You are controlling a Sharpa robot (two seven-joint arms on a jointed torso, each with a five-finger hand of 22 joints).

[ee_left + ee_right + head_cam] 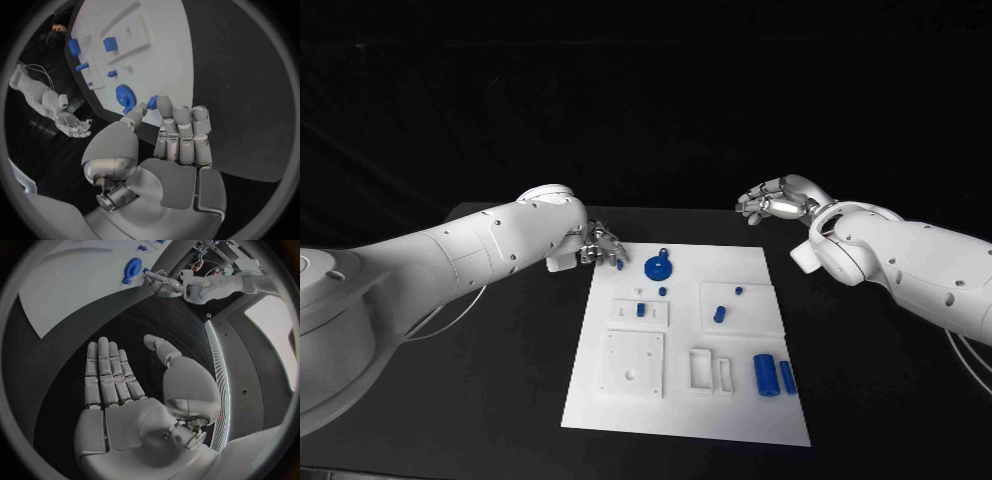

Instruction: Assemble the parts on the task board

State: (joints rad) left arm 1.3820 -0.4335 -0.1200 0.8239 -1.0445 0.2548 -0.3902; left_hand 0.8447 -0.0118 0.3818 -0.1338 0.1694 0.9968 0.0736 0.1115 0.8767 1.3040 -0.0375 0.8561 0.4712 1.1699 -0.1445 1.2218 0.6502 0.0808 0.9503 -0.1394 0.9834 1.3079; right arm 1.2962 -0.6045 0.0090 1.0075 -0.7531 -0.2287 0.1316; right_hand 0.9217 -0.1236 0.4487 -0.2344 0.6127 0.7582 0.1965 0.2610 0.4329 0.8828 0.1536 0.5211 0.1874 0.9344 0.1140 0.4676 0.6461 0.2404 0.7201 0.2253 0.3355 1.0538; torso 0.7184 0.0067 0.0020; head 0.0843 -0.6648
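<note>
Blue peg [152, 102] is between the left hand's still-open fingertips at the white board's [733, 420] far corner; the right hand [776, 200] is held spread, empty.

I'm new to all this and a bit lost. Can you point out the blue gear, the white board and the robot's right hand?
Gear [659, 267]: head view, on its round face.
Board [733, 410]: head view, on a bare patch near its front edge.
Right hand [125, 390]: right wrist view, on its palm.

Dim, dark surround; task board [687, 340] brightly lit w/ soft shadows; wrist views fisheye-bent at edges.
</note>
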